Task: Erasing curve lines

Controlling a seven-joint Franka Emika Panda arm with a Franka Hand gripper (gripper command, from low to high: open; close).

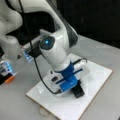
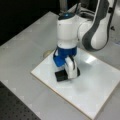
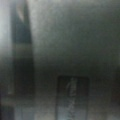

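One hand [image 2: 65,75], apparently gripping one black eraser [image 2: 60,75], on one white board [image 2: 100,87].

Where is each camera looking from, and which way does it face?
Front view: raised, looking down on the white square board; the white arm, blue gripper and black block eraser show.
Front view: raised, from another side, looking down at the board, gripper and eraser.
Wrist view: close, grey blur; no gripper discernible.
Both front views share board, gripper, eraser; no curve lines visible.
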